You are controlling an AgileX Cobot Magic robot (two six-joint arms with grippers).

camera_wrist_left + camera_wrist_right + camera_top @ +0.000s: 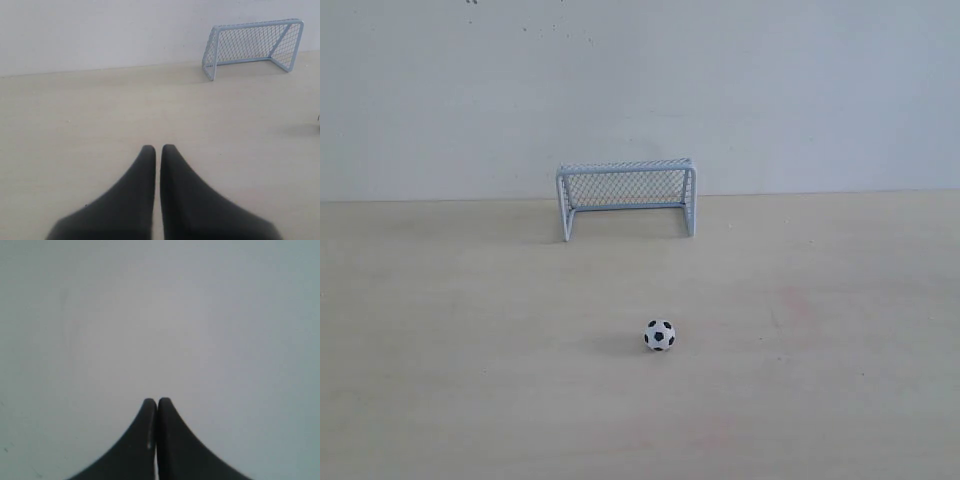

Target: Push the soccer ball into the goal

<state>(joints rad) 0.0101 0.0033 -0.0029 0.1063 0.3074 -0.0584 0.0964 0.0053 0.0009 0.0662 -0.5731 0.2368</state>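
The soccer ball (660,335), small and white with black patches, rests on the pale wooden table in the exterior view, well in front of the goal (626,196). The goal has a light frame and mesh netting and stands near the back wall, its mouth facing the ball. In the left wrist view the goal (254,46) stands far off to one side, and my left gripper (158,149) is shut with nothing between its black fingers. My right gripper (157,402) is shut too, empty, facing only a plain grey-white surface. Neither gripper shows in the exterior view.
The table (470,330) is a broad light wood surface ending at a white wall (640,80) just behind the goal. At the edge of the left wrist view a dark speck (318,118) shows, too cut off to identify.
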